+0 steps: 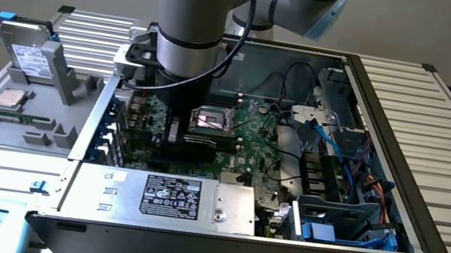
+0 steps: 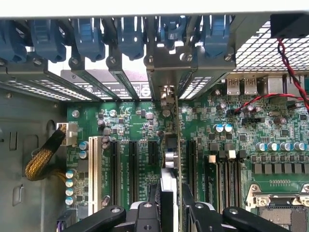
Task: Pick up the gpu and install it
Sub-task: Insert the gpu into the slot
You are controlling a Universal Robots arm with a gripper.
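The gripper (image 2: 170, 205) is standing partly closed, its two dark fingers (image 2: 153, 200) pinching the top edge of the gpu (image 2: 171, 159). In the wrist view the card is hanging edge-on between them, running toward twelve o'clock to where its silver bracket (image 2: 166, 94) is meeting the rear slot openings under the blue retention clips (image 2: 130, 36). In the exterior view the arm (image 1: 189, 24) is reaching straight down into the open computer case (image 1: 379, 193), and the card is showing as a dark block over the motherboard (image 1: 242, 136), at about seven o'clock from the CPU socket (image 1: 210, 120).

The main risk appears to be misalignment. The card is sitting among several black expansion slots (image 2: 132, 159), and if its edge connector is riding beside the intended slot and not in it, downward force could flex the board or the card. The bracket could likewise be catching on the metal dividers at the rear. A pinch on so thin an edge could also be slipping or letting the card tilt.

The connector edge and the slot directly beneath it are hidden by the card itself, so whether it is seated, partly in or just above cannot be told. The cooler shroud is hard to make out edge-on.
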